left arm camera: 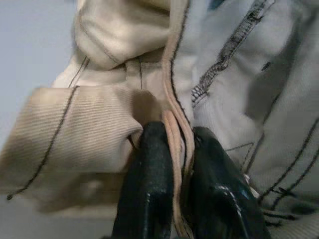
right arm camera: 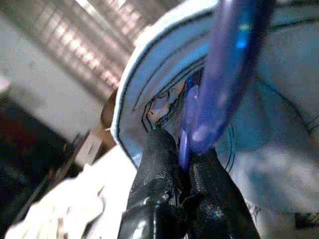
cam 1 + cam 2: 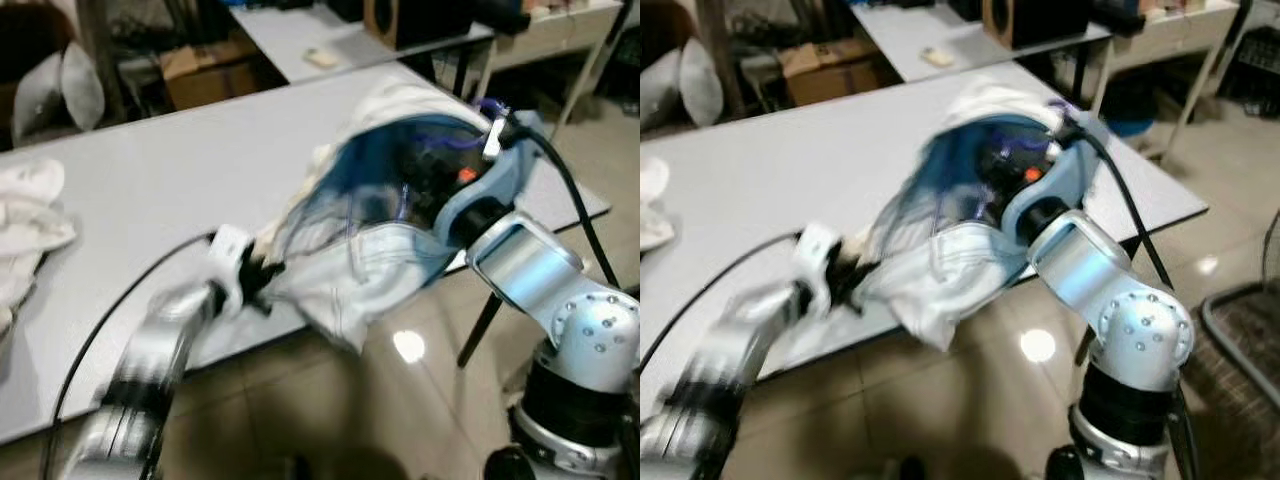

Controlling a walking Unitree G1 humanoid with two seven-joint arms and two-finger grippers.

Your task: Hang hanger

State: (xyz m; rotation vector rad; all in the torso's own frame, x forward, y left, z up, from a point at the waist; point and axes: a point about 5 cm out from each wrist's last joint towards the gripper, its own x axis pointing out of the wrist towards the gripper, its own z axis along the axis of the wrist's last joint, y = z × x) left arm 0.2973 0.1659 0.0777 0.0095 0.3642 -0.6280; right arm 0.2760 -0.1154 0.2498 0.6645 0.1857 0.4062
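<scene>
With black fingers clamped on a stitched seam, left gripper pinching the hem of the pale cream-and-blue fabric garment at the near edge of the long grey table. Right gripper inside the garment's opening, closed around the translucent purple plastic hanger. Crumpled white cloth well apart at the table's far left.

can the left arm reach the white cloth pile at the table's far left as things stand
Probably not: the left tool is clamped on the garment's hem, so it would have to let go before going for the cloth pile.
</scene>
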